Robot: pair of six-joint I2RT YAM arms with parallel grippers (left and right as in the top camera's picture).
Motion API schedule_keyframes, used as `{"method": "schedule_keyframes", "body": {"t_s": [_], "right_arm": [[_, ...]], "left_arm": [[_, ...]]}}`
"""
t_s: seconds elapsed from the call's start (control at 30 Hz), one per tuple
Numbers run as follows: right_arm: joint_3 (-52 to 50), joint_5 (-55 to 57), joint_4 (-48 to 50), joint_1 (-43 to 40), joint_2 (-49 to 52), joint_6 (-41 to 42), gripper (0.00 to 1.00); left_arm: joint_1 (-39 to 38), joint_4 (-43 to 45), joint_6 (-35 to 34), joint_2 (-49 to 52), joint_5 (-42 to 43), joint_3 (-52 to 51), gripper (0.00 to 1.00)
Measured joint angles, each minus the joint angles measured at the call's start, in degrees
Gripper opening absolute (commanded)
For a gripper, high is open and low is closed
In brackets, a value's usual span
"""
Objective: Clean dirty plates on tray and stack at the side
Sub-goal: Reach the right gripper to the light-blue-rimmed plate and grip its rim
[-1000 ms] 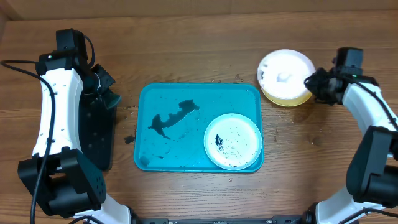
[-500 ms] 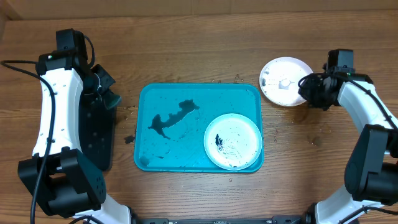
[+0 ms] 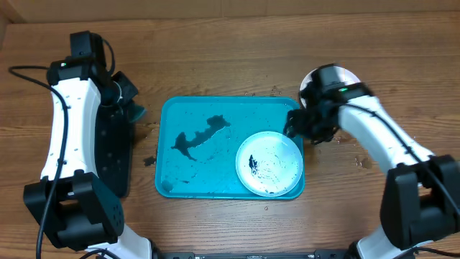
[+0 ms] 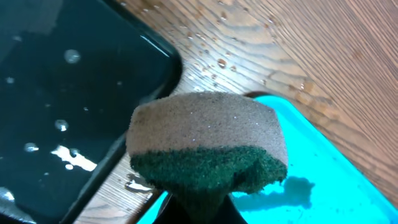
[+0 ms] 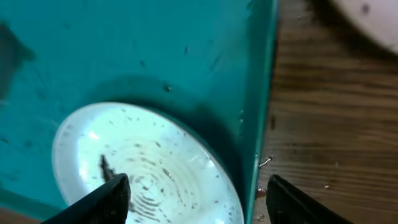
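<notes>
A white plate [image 3: 269,164] with black smears lies in the right half of the turquoise tray [image 3: 215,162]. My right gripper [image 3: 296,128] hangs open over the tray's right rim; in the right wrist view its fingers [image 5: 106,198] straddle the plate [image 5: 143,168] and the tray's edge [image 5: 260,93], holding nothing. A white plate [image 3: 349,75] sits on the table to the right of the tray, partly hidden by the right arm. My left gripper [image 3: 129,108] is shut on a sponge [image 4: 208,140], grey above and green below, just left of the tray.
A narrow black tray [image 3: 111,162] with water drops [image 4: 62,93] lies along the left side. Dark smears [image 3: 201,135] mark the turquoise tray's floor. Drops of water dot the wood between the two trays.
The right gripper let go of the white plate at the right side, opened, and swung left to the tray's right rim. The left arm has barely moved.
</notes>
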Motion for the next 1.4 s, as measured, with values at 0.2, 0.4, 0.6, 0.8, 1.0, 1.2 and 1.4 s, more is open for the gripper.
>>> {"method": "schedule_keyframes", "body": {"t_s": [0.2,0.4,0.6,0.8,1.0,1.2,1.4], "right_arm": [[-0.5,7.9,0.5,6.1,0.1,-0.7,0.7],[-0.5,12.1,1.8,7.0,2.3,-6.4,0.55],[-1.1,9.7,1.8,6.9,2.6,-10.5,0.53],[-4.3,7.6,3.5,6.9,2.6,-11.6,0.52],[-7.4,6.9,4.8,6.9,2.6,-12.0,0.34],[-7.4,4.8,7.7,7.0,2.6,-9.6,0.2],[-7.4,3.5,15.4,9.3,2.6,-5.6,0.2]], "left_arm": [[-1.3,0.3,0.2,0.0,0.4,0.0,0.04],[-1.3,0.3,0.2,0.0,0.4,0.0,0.04],[-1.3,0.3,0.2,0.0,0.4,0.0,0.04],[-1.3,0.3,0.2,0.0,0.4,0.0,0.04],[-1.3,0.5,0.2,0.0,0.4,0.0,0.04],[-1.3,0.5,0.2,0.0,0.6,0.0,0.04],[-1.4,0.9,3.0,0.0,5.9,0.0,0.04]]}}
